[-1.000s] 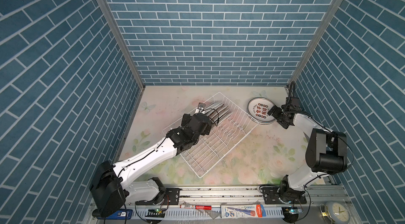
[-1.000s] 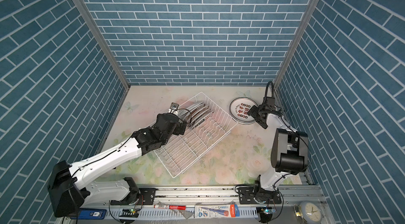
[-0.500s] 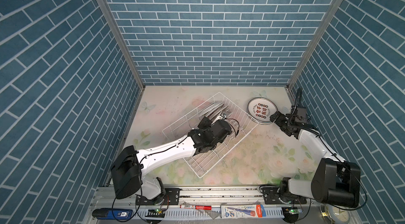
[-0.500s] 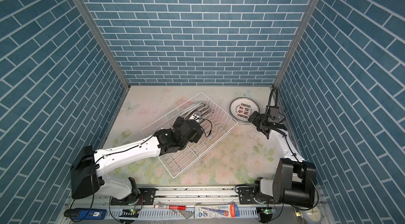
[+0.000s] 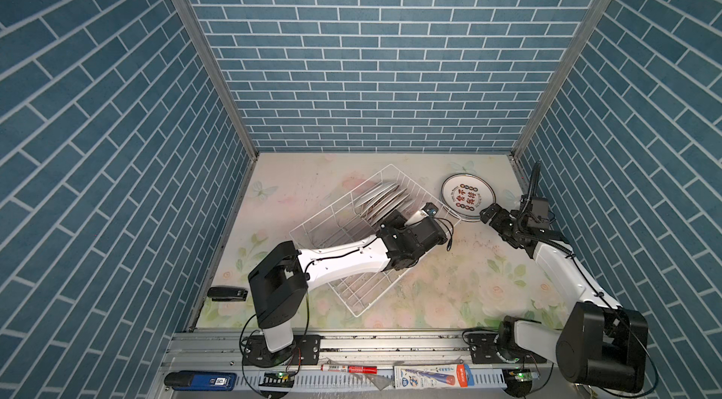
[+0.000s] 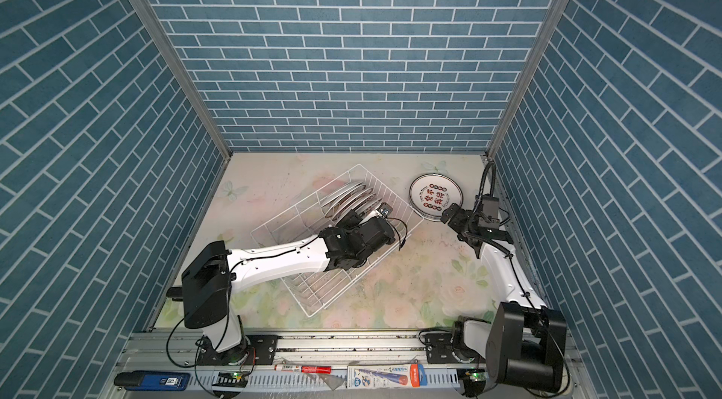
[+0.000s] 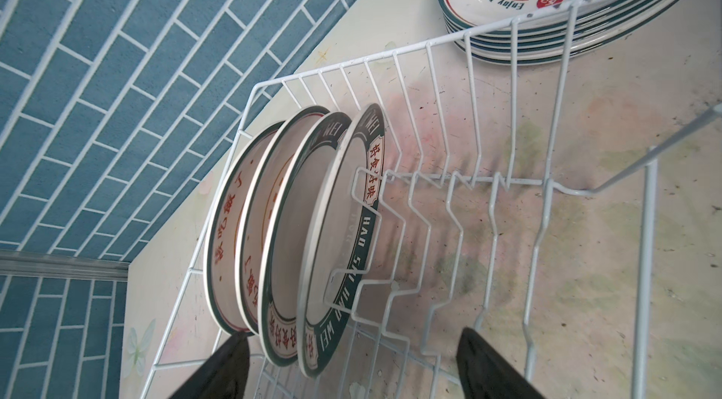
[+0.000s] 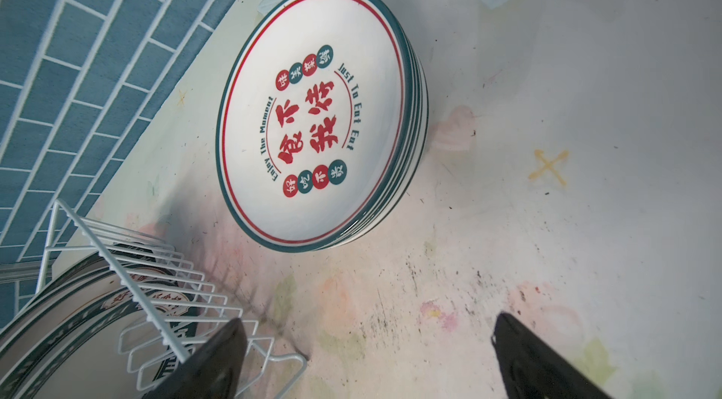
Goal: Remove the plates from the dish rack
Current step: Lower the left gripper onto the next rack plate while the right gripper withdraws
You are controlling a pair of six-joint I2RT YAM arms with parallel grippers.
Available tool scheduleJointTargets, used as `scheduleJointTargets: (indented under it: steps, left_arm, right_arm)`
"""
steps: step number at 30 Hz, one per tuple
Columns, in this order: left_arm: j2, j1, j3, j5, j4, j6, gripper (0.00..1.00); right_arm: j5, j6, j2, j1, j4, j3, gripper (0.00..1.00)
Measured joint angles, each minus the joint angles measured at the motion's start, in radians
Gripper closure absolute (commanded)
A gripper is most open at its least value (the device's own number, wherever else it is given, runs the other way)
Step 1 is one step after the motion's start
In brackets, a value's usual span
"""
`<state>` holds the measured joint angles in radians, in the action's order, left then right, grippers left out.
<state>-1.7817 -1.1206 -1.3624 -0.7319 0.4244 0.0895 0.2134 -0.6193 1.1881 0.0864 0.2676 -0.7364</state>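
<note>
Centre frame, the stacked plate (image 8: 312, 115) is displaying "Enjoy The Moment" and "Just To Eat Eat". Lower centre, a racked plate (image 7: 363, 237) is showing "HAO WEI".

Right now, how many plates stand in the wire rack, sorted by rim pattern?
Plates with a broad dark green lettered band: 2
Plates with a thin green rim and red characters: 2
Total in the dish rack: 4
The stack on the table beside it is not counted.
</note>
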Motion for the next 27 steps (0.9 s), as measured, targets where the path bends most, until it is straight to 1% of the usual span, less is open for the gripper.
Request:
scheduleJointTargets:
  steps: [1,2,10,20,27]
  left_arm:
    - [-0.008,0.002,-0.007,-0.001,0.0,-0.006,0.29]
    - [-0.014,0.004,-0.013,-0.002,0.001,-0.011,0.31]
    - [-0.022,0.043,-0.029,-0.008,0.005,-0.037,0.31]
    - [-0.056,0.056,-0.06,-0.008,0.005,-0.057,0.38]
    - [-0.069,0.071,-0.065,-0.007,0.005,-0.06,0.39]
  right_arm:
    - [0.001,0.0,0.0,0.0,0.0,0.0,0.01]
    - [0.003,0.0,0.0,0.0,-0.001,0.001,0.01]
    - [0.019,0.0,0.0,0.0,-0.007,0.005,0.01]
    - [0.029,0.0,0.0,0.0,-0.008,0.005,0.01]
    - [0.04,0.0,0.0,0.0,-0.011,0.005,0.01]
